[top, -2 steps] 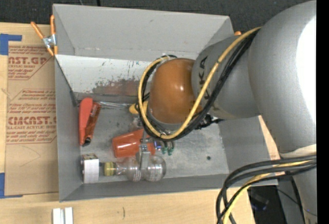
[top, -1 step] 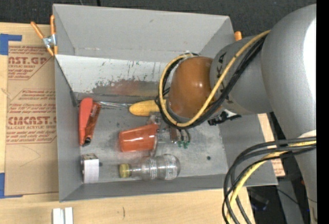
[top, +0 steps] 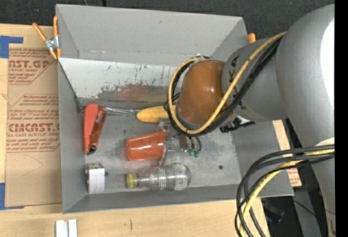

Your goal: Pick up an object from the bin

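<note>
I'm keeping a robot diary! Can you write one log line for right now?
gripper: low in bin | beside: orange cup, on its side | nearby: clear bottle, yellow-handled screwdriver | grasp: cannot tell

The translucent orange plastic cup (top: 144, 148) lies on its side, lengthwise left to right, just below the frame's centre.

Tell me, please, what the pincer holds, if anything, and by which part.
Cannot be told: the pincer is at the right end of the orange cup, but the arm's orange cover hides any contact.
</note>
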Controlling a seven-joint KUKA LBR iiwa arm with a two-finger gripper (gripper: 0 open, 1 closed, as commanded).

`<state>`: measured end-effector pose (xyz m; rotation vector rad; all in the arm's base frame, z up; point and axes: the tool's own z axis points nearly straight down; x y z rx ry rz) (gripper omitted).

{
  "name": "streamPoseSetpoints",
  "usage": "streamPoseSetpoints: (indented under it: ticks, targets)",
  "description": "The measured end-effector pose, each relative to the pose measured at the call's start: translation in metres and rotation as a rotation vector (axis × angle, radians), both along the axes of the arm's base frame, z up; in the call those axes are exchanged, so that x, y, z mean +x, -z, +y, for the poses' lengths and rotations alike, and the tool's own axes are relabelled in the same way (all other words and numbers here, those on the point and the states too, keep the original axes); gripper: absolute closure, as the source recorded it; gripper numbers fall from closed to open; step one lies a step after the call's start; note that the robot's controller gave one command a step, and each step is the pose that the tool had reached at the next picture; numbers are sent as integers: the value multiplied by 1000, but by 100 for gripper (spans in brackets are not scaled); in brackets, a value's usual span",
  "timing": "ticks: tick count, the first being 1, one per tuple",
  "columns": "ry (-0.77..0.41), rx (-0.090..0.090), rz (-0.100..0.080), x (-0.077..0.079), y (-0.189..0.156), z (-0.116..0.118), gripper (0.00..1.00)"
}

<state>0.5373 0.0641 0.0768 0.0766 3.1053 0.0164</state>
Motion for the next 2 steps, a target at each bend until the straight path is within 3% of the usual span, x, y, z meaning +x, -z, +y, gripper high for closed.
streamPoseSetpoints:
  ticks: [1, 2]
  targets:
    - [-9, 0, -5, 14, -137, -10, 100]
    - [-9, 0, -3, 14, -136, -10, 100]
